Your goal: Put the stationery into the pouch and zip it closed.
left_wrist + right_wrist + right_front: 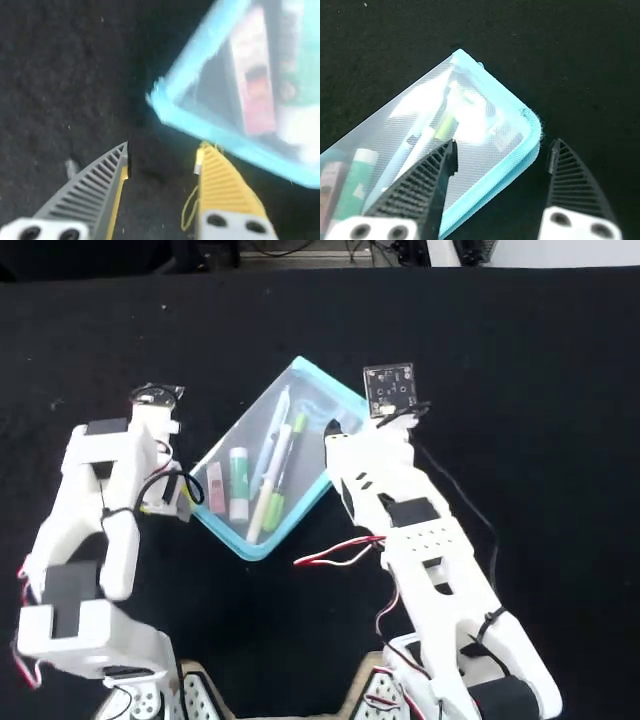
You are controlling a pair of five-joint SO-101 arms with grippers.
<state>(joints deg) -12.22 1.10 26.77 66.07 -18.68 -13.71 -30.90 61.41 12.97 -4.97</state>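
Observation:
The clear pouch (268, 455) with light blue trim lies slanted on the black cloth between the two arms. Inside it lie a pink eraser (215, 483), a green-and-white glue stick (238, 483) and several pens (277, 455). My left gripper (162, 152) is open just off the pouch's near left corner (160, 97), with bare cloth between its fingers. The eraser (255, 75) shows through the pouch wall. My right gripper (502, 150) is open and straddles the pouch's right corner (527, 127), one finger over the clear face and the other over the cloth.
Black cloth (540, 390) covers the whole table, with free room to the far right and far left. Red and white wires (335, 555) hang from the right arm just in front of the pouch. The arm bases stand at the near edge.

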